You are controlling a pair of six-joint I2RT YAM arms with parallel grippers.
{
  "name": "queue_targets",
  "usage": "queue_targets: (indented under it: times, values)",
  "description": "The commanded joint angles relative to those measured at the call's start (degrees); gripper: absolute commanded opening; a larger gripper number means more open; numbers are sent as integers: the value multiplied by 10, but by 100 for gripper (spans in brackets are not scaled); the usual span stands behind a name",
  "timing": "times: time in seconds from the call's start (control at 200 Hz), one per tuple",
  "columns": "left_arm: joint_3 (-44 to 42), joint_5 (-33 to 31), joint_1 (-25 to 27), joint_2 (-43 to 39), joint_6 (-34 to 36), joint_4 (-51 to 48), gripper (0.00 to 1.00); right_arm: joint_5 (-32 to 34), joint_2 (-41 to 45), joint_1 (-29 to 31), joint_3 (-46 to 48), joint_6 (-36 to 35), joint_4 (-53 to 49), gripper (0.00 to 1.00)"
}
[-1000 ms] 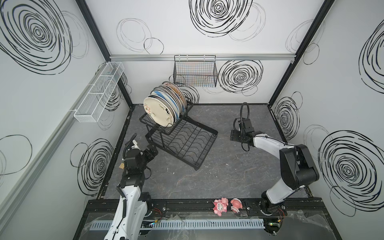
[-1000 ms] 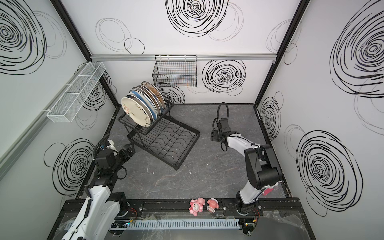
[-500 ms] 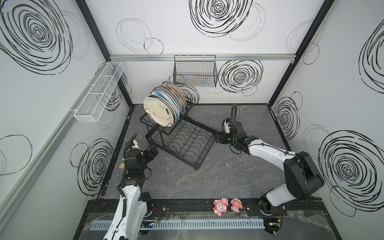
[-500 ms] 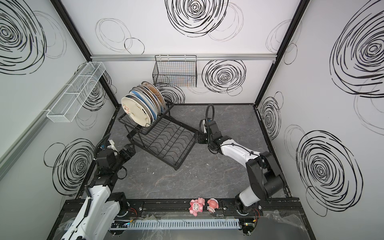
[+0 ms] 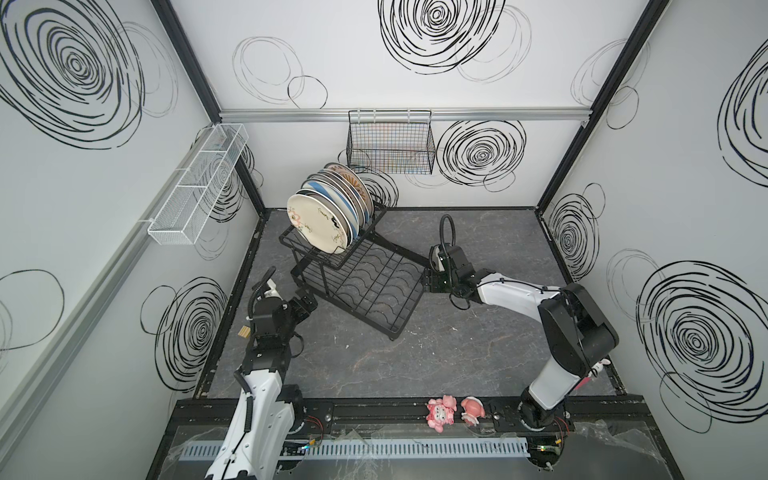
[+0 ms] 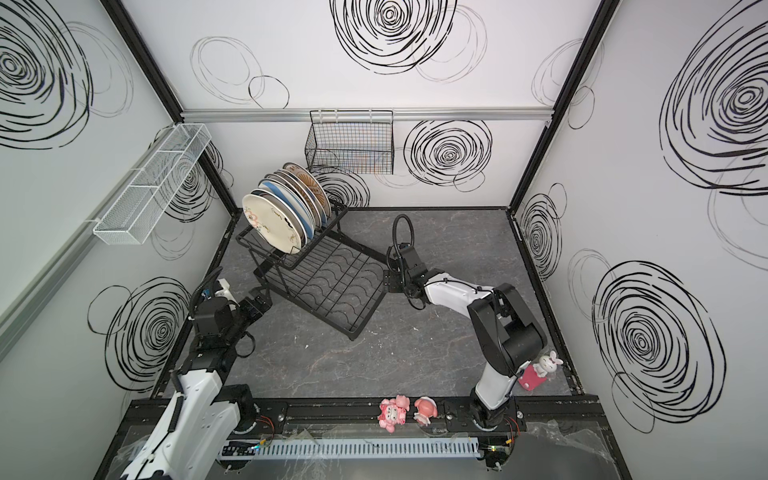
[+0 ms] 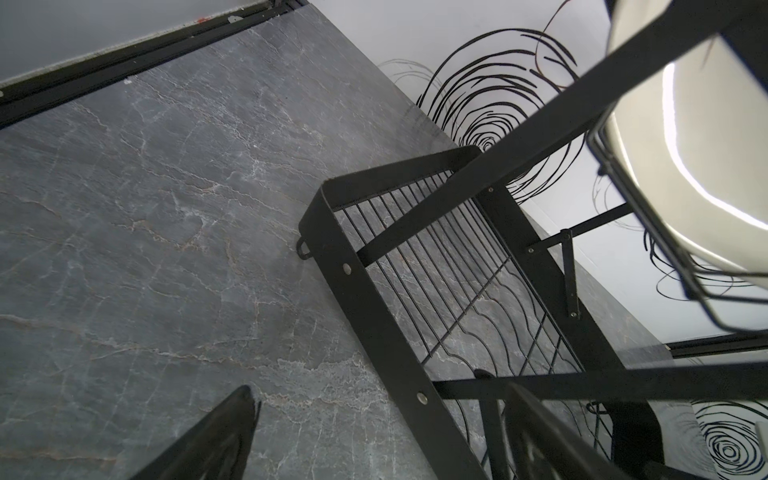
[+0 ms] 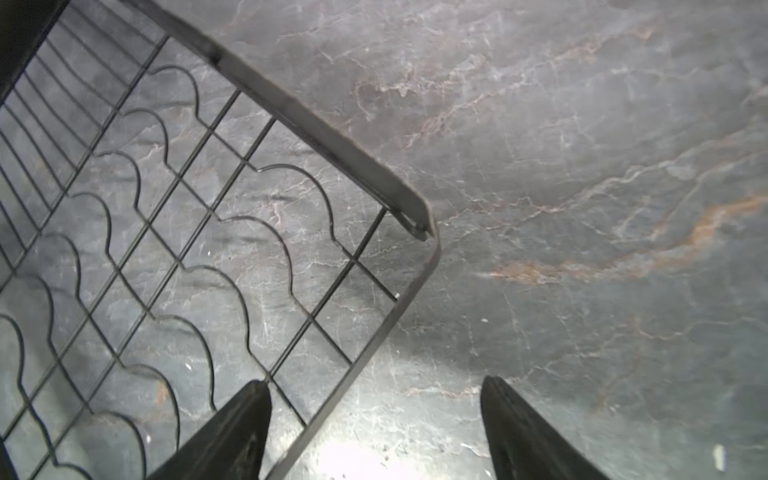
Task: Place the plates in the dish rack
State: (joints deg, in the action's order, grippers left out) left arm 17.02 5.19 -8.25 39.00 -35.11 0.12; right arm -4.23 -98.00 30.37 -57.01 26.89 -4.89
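The round dinner plates (image 5: pixel 328 216) stand on edge, packed close together, in the small top basket of the black wire dish rack (image 5: pixel 408 305). The rack sits on the gray stone-look surface (image 5: pixel 457 353). The right hand (image 5: pixel 430 280) is spread wide at the low tray's corner, one finger over the tray and one outside, pinching nothing. The left hand (image 5: pixel 307 304) is by the rack's other side and looks spread too.

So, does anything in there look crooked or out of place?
The dish rack sits skewed, its sides diagonal to the table edges. The plates all lean packed together in its small upper basket, while the wavy slots of the lower tray hold nothing. Nothing looks broken or spilled.
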Motion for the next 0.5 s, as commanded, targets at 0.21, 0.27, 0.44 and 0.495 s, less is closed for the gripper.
queue_targets:
  times: [0.21, 0.27, 0.44, 0.495]
  values:
    - [-10, -20, 14, -16, 19, 42, 96, 60, -5, -31, -16, -26, -61, 83]
    - [-7, -37, 21, -13, 30, 43, 96, 59, -5, -51, -17, -32, -69, 83]
    - [0, -76, 32, -8, 44, 58, 96, 58, 17, -114, 8, -45, -71, 82]
    - [4, -79, 32, -1, 44, 64, 96, 57, 23, -133, 15, -49, -75, 82]
